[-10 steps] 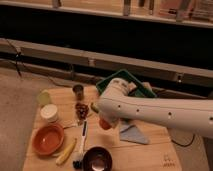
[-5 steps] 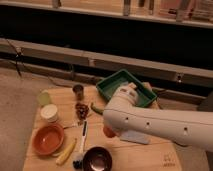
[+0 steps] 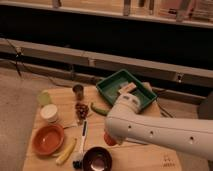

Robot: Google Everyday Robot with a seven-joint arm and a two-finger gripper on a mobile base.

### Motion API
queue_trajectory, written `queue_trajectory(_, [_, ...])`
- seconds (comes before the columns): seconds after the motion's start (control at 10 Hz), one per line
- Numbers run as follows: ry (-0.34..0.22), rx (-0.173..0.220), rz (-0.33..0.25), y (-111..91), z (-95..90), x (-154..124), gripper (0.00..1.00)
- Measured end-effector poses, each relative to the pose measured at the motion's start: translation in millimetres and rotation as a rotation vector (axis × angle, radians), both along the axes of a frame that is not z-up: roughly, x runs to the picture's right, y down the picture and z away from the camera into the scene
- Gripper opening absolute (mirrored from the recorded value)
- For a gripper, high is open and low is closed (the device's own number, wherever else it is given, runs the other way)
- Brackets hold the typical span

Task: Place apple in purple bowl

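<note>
Apple (image 3: 109,140) peeks out reddish under the tip of the white arm (image 3: 150,131), just up and right of the purple bowl (image 3: 97,159). The gripper (image 3: 107,135) is down there too, hidden by the arm, so I cannot tell its grip. Bowl holds no fruit; by my judgement, the drop is left.

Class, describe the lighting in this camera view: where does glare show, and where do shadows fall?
Camera view: dim, warm light; a bright reflection sits inside the small dark purple bowl; the long white robot arm shades the wooden table beneath it, where the reddish-orange apple peeks out; the gripper is hidden under that arm's end.
</note>
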State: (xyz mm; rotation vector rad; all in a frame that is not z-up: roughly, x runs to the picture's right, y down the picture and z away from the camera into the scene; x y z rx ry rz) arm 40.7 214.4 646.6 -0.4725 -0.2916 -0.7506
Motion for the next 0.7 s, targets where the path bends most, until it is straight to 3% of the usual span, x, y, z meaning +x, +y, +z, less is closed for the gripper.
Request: queue_trajectory(0.7, [-0.041,-0.057,0.005,38.9,-24.6,-24.3,0.00])
